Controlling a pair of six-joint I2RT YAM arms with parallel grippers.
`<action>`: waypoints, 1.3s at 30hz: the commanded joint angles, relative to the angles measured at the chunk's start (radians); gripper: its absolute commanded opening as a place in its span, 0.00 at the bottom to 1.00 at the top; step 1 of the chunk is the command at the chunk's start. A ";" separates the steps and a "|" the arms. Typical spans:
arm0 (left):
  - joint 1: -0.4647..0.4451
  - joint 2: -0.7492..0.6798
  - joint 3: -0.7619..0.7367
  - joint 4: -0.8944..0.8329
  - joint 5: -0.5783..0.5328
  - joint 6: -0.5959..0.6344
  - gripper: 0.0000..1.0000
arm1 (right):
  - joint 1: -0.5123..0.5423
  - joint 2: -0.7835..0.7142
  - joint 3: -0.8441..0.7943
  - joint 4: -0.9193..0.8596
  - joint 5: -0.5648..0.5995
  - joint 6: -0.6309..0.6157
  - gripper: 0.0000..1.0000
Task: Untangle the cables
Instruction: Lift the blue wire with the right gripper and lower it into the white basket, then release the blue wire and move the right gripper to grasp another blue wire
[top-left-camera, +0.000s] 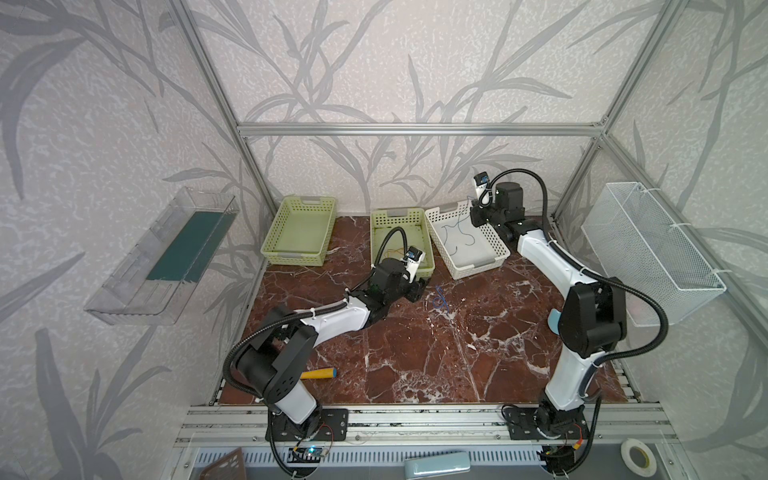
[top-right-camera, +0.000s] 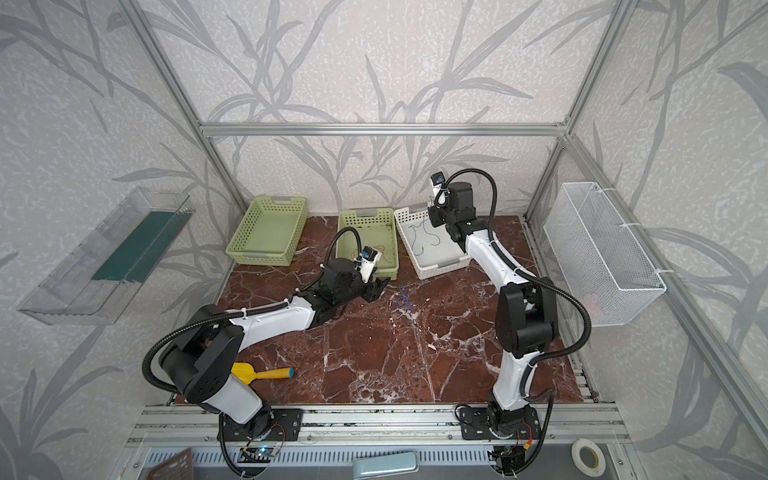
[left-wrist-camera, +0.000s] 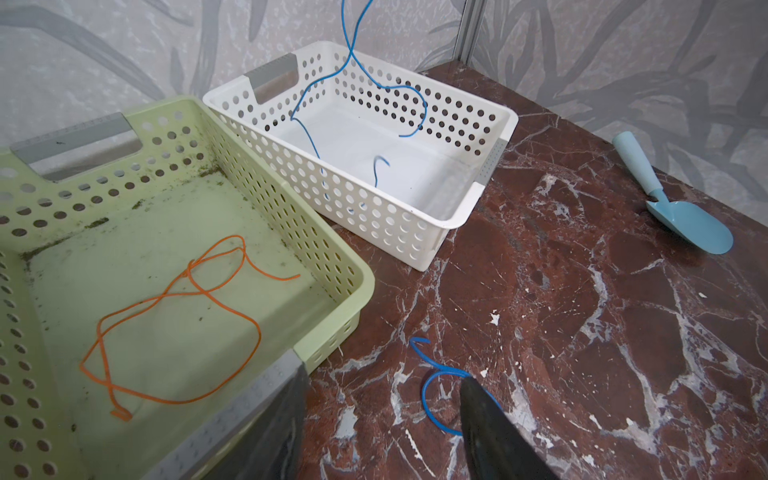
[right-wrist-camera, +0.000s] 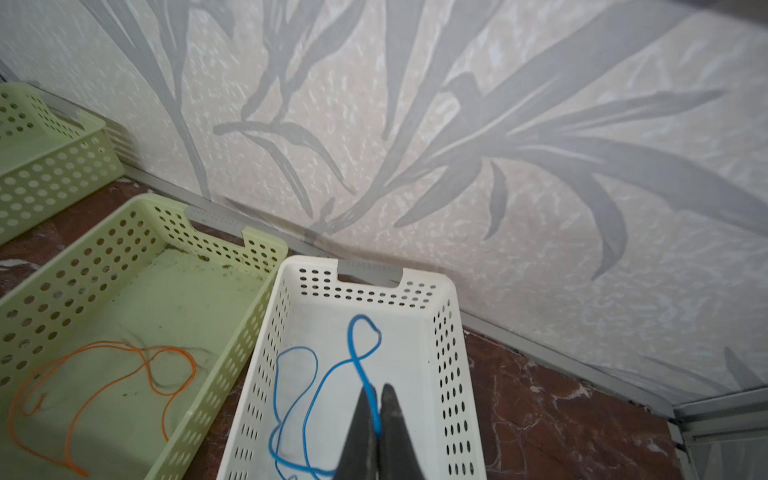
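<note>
The right gripper (right-wrist-camera: 375, 390) is closed on the hanging blue cable (right-wrist-camera: 316, 386), pinching it above the white basket (right-wrist-camera: 451, 332), which sits at 1 o'clock on the counter (top-left-camera: 478, 353) in a top view. The cable's lower loops cross one another and reach the basket floor. The orange cable (left-wrist-camera: 178, 328) lies in loose crossed loops inside the middle green basket (left-wrist-camera: 332, 253) at 12 o'clock. The loose blue cable (top-left-camera: 439, 299) lies curled on the bare counter just 1 o'clock of centre. The left gripper (top-left-camera: 419, 289) is well above the counter beside it with its jaws apart, holding nothing, at the near corner of the green basket.

Likely troubles, as I judge them:
- The loose cable is thin and flat on hard marble, so closing jaws may slide over it or scrape the counter.
- The left gripper is close to the green basket's corner, and a small sideways move could shove the basket.
- If the hanging cable is pulled upward, its crossed loops may tighten into a knot.
- If it is released off-centre, a springy end may drape over the white basket's rim.
</note>
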 joint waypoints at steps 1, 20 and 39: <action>-0.003 -0.035 -0.023 -0.036 -0.035 0.016 0.60 | 0.005 0.053 -0.004 0.027 0.036 0.022 0.00; 0.032 -0.176 -0.044 -0.179 -0.269 0.019 0.61 | 0.061 -0.258 -0.252 -0.179 -0.025 0.080 0.63; 0.145 -0.300 -0.061 -0.299 -0.326 -0.044 0.61 | 0.314 -0.137 -0.471 -0.220 -0.048 0.145 0.49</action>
